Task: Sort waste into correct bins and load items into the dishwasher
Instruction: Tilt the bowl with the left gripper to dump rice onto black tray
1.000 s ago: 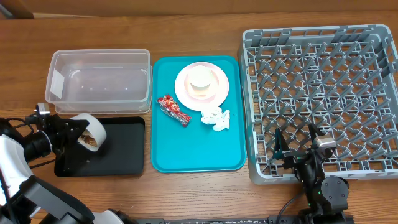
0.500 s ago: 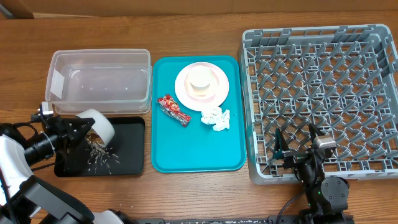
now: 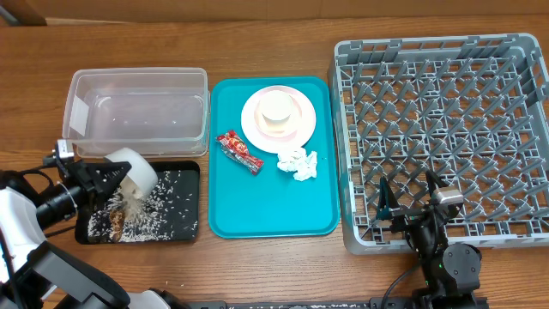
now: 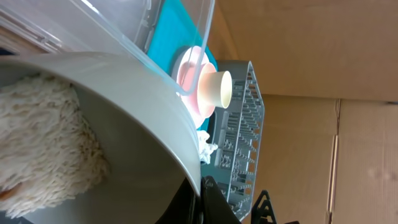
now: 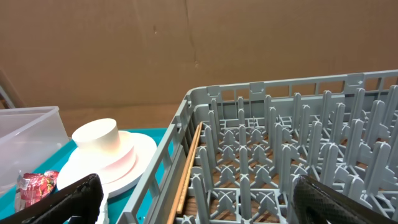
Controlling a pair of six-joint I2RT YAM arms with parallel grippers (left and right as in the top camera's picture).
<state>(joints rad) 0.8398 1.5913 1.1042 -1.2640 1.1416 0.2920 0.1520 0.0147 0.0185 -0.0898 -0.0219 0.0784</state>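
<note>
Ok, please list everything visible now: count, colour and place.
tub: one, clear, far left
black tray: one, black, in front of tub
food scraps: many, whitish, scattered in black tray
bowl: one, white, tipped over black tray
teal tray: one, teal, middle
plate: one, pale pink, on teal tray
cup: one, white, on plate
wrapper: one, red, on teal tray
napkin: one, white, beside wrapper
rack: one, grey, right
wooden sticks: two, light brown, inside rack
left pincer: one, black, shut on bowl
right pincer: one, black, open, at rack's near edge
</note>
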